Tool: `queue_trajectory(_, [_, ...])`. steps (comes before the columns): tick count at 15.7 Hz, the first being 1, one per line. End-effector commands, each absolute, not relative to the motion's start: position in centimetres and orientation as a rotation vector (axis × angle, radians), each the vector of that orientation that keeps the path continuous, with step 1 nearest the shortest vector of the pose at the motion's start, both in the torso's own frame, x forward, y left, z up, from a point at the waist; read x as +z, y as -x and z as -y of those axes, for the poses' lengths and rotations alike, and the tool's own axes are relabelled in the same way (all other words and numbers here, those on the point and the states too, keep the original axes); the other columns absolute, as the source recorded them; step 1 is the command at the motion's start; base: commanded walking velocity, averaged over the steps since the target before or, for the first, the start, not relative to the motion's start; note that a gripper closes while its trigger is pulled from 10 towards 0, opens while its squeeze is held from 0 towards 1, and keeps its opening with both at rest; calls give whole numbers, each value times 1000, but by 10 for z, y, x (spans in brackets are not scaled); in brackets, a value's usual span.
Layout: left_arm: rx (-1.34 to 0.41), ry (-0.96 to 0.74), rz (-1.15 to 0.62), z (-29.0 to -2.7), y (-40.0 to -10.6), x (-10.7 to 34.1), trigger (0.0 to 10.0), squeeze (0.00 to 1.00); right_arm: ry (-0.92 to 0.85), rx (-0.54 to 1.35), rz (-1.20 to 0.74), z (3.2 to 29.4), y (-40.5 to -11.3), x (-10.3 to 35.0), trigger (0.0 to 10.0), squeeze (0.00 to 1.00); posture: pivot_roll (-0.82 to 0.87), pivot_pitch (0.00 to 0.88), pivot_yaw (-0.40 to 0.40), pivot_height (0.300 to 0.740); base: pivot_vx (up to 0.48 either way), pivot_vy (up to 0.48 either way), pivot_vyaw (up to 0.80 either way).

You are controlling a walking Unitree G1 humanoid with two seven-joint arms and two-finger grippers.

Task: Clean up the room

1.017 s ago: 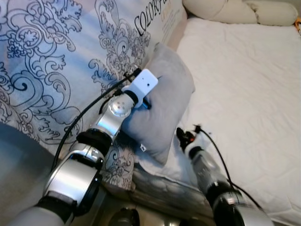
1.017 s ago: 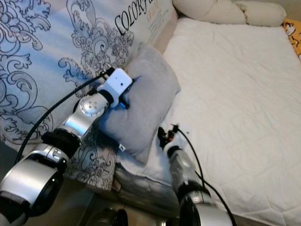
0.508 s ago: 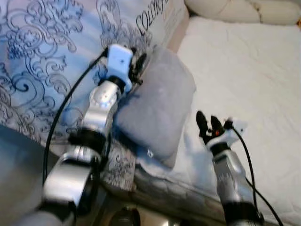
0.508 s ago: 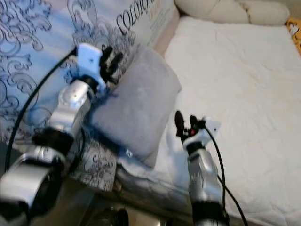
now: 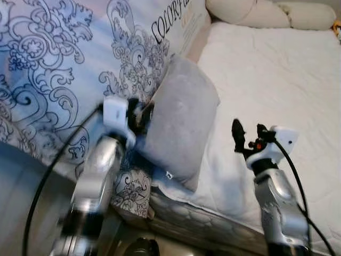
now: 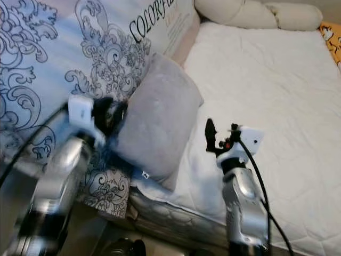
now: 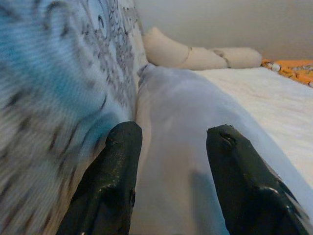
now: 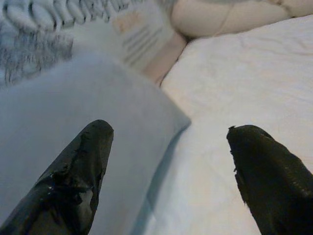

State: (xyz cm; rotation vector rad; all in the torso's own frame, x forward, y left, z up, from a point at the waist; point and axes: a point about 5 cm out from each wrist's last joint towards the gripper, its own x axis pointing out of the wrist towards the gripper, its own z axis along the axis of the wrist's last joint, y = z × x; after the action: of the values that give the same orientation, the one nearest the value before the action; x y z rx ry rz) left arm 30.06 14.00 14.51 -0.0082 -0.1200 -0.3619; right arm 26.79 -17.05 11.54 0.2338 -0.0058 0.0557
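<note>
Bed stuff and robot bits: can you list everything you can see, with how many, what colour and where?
Pillow: one, grey, on the mattress edge, leaning toward the patterned quilt.
Quilt: one, blue-white with dark swirls, on the robot's left.
Mattress: one, white, quilted, ahead and right.
Bolster cushions: cream, number unclear, at the mattress's far end.
Orange cloth: one piece, far right corner.
Left gripper: black fingers open, at the pillow's left side.
Right gripper: black fingers open, raised over the mattress right of the pillow.
</note>
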Motion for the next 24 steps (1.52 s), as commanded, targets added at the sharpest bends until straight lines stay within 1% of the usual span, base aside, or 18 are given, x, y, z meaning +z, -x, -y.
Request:
queue_trajectory(1, [-343, -35, 150, -140, -289, 151, 10000, 0, -166, 91, -24, 167, -263, 119, 10000, 0, -16, 0, 41, 740, 0, 0, 0])
queue_trajectory(7, [-302, -50, 118, -130, -268, 159, 10000, 0, -146, 136, -17, 154, -254, 137, 10000, 0, -16, 0, 30, 740, 0, -442, 0])
queue_trajectory(11, [-285, -55, 133, -128, -268, 172, 10000, 0, -159, 151, -5, 149, -254, 144, 10000, 0, 9, 0, 31, 740, 0, -480, 0])
queue_trajectory(16, [-247, -85, 74, -135, -273, 163, 10000, 0, -139, 109, -55, 150, -253, 134, 10000, 0, -16, 0, 54, 740, 0, -480, 0])
queue_trajectory(19, [-210, -97, 44, -140, -273, 157, 10000, 0, -96, 114, -92, 153, -255, 127, 10000, 0, -10, 0, 47, 740, 0, -480, 0])
queue_trajectory(20, [-204, -97, 40, -140, -272, 157, 10000, 0, -101, 81, -116, 158, -256, 122, 10000, 0, -7, 0, 43, 740, 0, -480, 0])
queue_trajectory(24, [-204, -109, 27, -141, -270, 153, 10000, 0, -89, 66, -128, 162, -256, 119, 10000, 0, -5, 0, 43, 740, 0, -480, 0])
